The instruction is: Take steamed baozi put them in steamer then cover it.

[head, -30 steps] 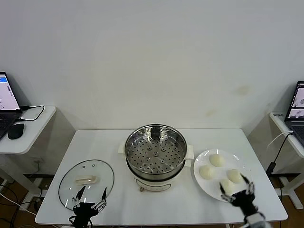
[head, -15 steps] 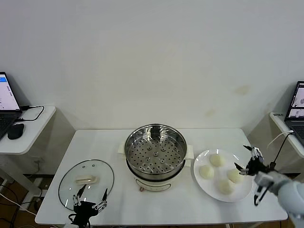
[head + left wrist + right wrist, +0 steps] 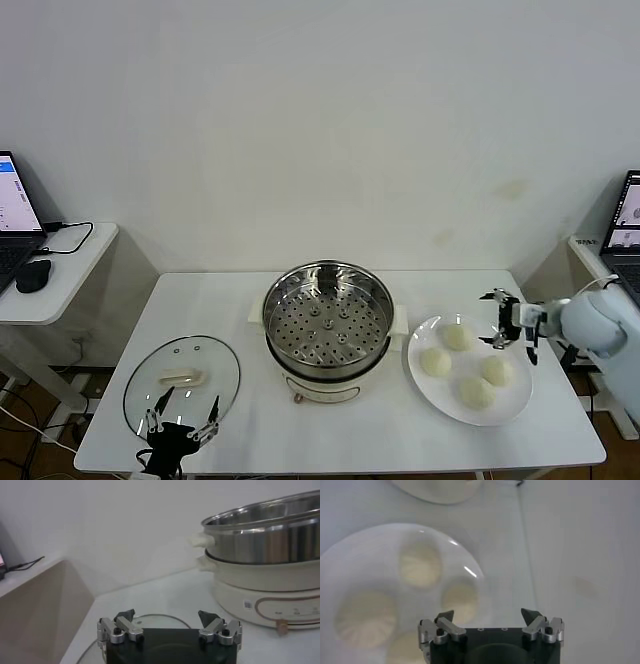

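So far nothing is loaded: the left gripper (image 3: pixel 182 432) waits spread by the glass lid (image 3: pixel 181 384), four steamed baozi (image 3: pixel 477 391) sit on the plate (image 3: pixel 509 411), the right gripper (image 3: pixel 505 322) spread above them, and the steamer (image 3: pixel 328 318) is empty and uncovered.

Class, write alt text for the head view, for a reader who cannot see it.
A white table holds an open steel steamer at centre, four baozi on a plate to its right, and a glass lid to its left. The right gripper, open, hovers above the plate's far right edge; the left gripper, open, waits near the lid.
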`<state>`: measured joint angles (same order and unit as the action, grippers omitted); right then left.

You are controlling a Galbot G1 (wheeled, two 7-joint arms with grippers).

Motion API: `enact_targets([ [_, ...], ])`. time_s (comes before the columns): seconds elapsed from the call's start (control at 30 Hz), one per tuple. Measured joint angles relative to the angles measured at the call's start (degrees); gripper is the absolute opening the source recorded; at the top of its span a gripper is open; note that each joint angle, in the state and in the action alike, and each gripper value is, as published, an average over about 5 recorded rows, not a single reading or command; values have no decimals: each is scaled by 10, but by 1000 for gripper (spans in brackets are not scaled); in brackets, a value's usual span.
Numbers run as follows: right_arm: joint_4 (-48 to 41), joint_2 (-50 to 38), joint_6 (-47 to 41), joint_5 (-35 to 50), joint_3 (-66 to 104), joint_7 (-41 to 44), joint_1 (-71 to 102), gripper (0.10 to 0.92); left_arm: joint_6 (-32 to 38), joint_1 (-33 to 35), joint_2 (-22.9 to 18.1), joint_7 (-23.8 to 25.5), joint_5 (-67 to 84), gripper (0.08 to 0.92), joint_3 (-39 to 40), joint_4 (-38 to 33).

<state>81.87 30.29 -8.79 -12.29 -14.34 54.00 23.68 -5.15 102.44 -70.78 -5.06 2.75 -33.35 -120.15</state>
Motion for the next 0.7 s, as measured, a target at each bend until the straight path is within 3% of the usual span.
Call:
enact_targets([
  [0.7,-147,93,29,-20,-177,31,-130,811,4,-2,1,0,-4,823,-21,5],
])
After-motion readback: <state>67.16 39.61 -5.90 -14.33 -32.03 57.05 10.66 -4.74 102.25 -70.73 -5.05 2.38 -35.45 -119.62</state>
